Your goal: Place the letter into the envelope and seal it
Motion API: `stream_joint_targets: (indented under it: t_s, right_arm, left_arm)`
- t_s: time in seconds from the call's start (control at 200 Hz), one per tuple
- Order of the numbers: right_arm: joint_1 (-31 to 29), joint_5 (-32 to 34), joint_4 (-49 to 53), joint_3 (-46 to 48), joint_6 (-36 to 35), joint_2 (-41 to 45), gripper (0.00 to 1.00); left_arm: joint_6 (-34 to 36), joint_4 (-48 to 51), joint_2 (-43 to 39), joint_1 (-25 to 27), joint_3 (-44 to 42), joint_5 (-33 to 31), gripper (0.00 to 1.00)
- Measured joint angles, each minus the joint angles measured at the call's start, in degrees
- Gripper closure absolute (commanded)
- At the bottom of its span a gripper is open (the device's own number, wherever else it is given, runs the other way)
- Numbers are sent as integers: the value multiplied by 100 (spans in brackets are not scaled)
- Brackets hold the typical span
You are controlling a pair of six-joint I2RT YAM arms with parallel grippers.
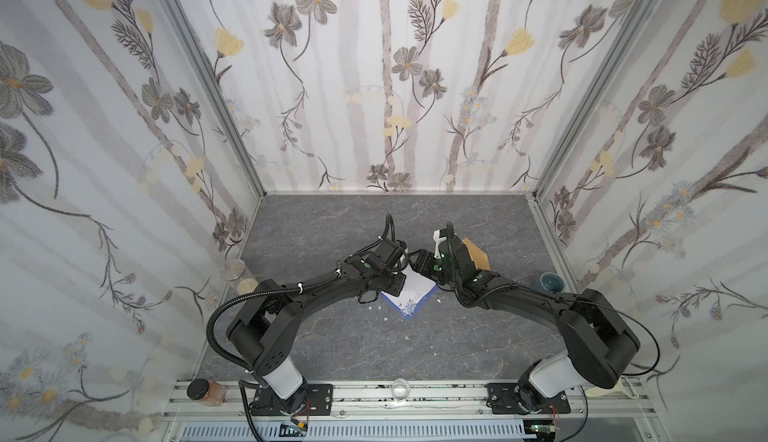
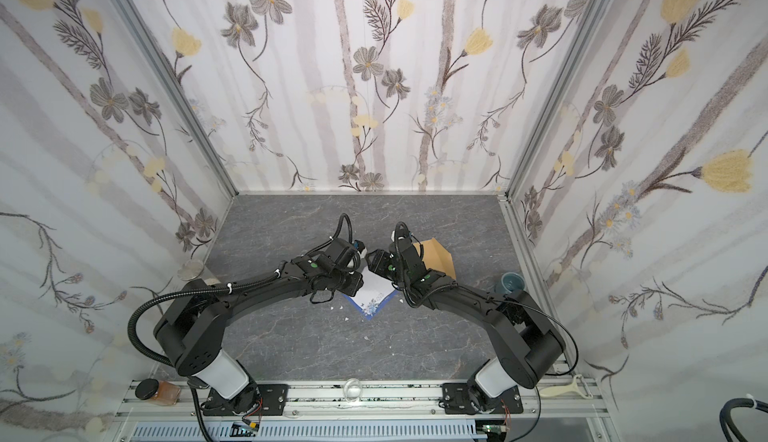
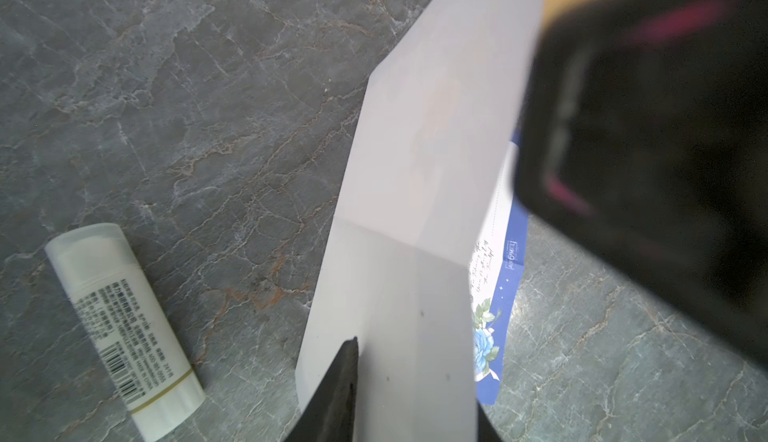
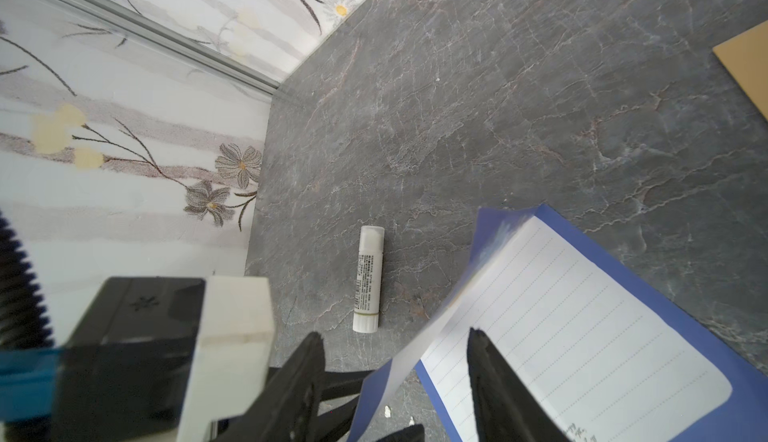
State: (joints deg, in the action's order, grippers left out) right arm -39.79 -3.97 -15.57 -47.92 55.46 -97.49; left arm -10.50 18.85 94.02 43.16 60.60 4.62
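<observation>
Grey veined stone-look tabletop [image 1: 332, 228], walled in floral paper. All places are given from the letter.

1. The letter [image 1: 412, 299]: white ruled sheet with a dark blue border and a blue flower print at its near corner. It lies mid-table with that corner pointing at the front rail. Its far part is turned up off the table, showing the plain white back [image 3: 415, 161] above the ruled face [image 4: 573, 336]. It is outside the envelope. In both top views the arms cover its far half.
2. Left gripper [image 3: 415, 377]: over the letter's left side, jaws partly apart. The upturned sheet runs between them, one finger [image 3: 345, 377] in front of the paper and the other behind. No clamp on the paper shows.
3. Right gripper [image 4: 395, 334]: over the letter's right side, jaws spread wide, grasping nothing. The letter's lifted, blurred edge stands in the gap.
4. The envelope [image 1: 478, 253]: tan kraft, flat on the table beyond the letter on the right arm's side, largely hidden by that arm. Contact with the letter cannot be told.
5. Glue stick [image 3: 124, 328]: white, capped, barcoded, lying on its side left of the letter and apart from it.
6. White scraps [image 1: 386, 318]: scattered just beside the letter's near edges.
7. Blue cup [image 1: 551, 281]: well right of the letter, by the wall.
8. Clear glass vessel [image 1: 234, 270]: well left of the letter, by the wall.
9. Front rail, well nearer than the letter: black-lidded jar [image 1: 205, 392], small clear glass [image 1: 400, 390], white peeler [image 2: 569, 390].
</observation>
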Motion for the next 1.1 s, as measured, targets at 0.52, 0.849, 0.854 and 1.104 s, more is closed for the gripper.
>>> stream_joint_targets:
  t_s: [0.52, 0.849, 0.854, 1.104]
  right_arm:
    - [7, 2, -4, -136, 280, -472, 52]
    - [4, 0, -39, -201, 348, -601, 49]
    - [4, 0, -39, -201, 348, -605, 49]
    - [-2, -15, -37, -212, 404, -651, 48]
  left_arm:
    - [-105, -179, -122, 50, -170, 122, 68]
    - [-243, -275, -164, 149, -323, 162, 68]
    - [-245, -278, -164, 149, -326, 162, 68]
    - [-282, -354, -177, 181, -361, 188, 68]
